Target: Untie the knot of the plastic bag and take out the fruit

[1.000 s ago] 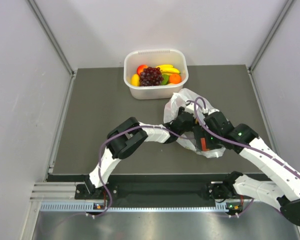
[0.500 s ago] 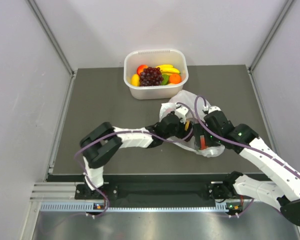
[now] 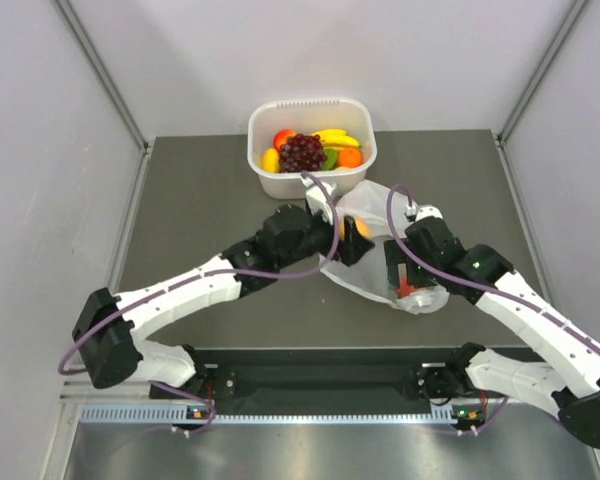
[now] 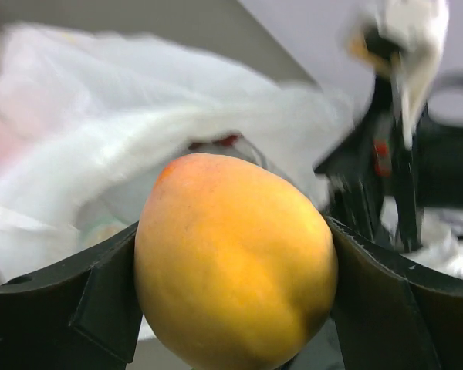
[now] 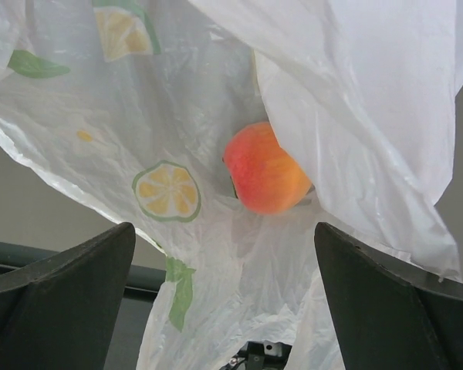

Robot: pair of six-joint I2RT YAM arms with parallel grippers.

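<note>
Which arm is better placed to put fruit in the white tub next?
Likely left. The left gripper holds a yellow-orange fruit near the white tub; the right gripper is open, facing the plastic bag with a red-orange fruit inside.

Both far corners of the surface lie open, but the white tub blocks the middle of the far edge, the plastic bag fills the centre-right, and the left arm and right arm slant across the near half.

Your table is dark and flat. A white tub sits at its far edge. A thin bag lies just in front of the tub.
</note>
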